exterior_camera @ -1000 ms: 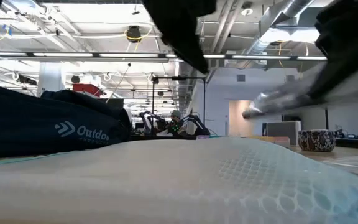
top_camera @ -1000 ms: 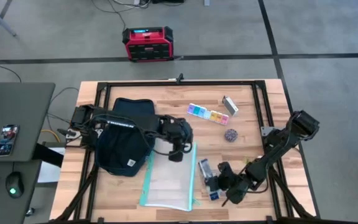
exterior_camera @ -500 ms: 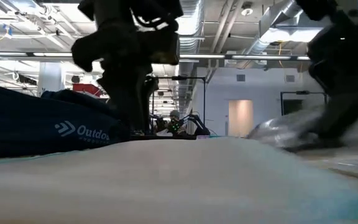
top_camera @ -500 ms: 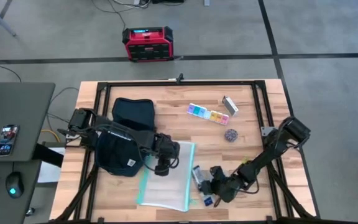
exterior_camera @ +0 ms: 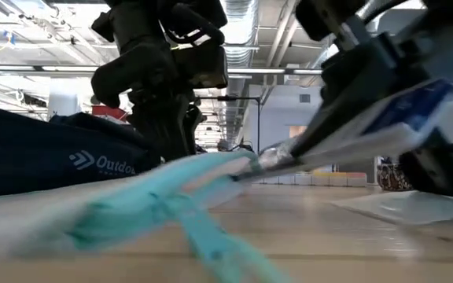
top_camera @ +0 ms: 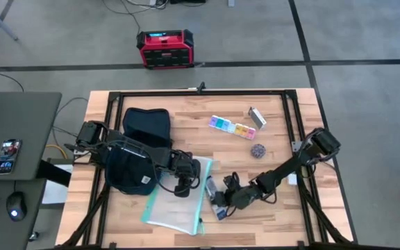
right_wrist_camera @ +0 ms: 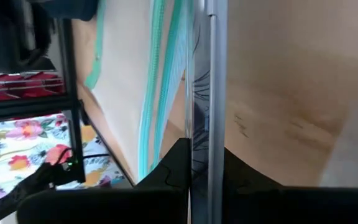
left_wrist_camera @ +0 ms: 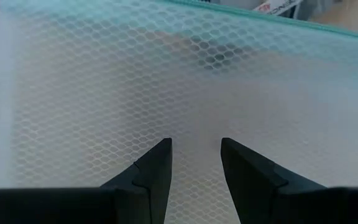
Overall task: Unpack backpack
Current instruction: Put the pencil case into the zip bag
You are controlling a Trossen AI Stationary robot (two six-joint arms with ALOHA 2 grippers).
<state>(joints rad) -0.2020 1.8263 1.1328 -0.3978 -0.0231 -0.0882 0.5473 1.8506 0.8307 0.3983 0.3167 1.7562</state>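
The left tool (top_camera: 183, 186) hovers low over the mesh pouch (top_camera: 176, 198), its fingers (left_wrist_camera: 154, 168) parted and holding nothing, the honeycomb fabric just beneath them. The right tool (top_camera: 221, 201) is clamped on a small clear packet (top_camera: 214, 196) beside the pouch's right edge. Within the last second this tool has slid across the surface toward the pouch, carrying the packet along, and the pouch has skewed and lifted at its teal zipper side. That suggests already-unpacked items are being gathered beside each other. The backpack (top_camera: 141, 149) lies at the surface's left, under the left arm, which reaches over it with the elbow bent. The right arm stretches long and low from the surface's right edge.
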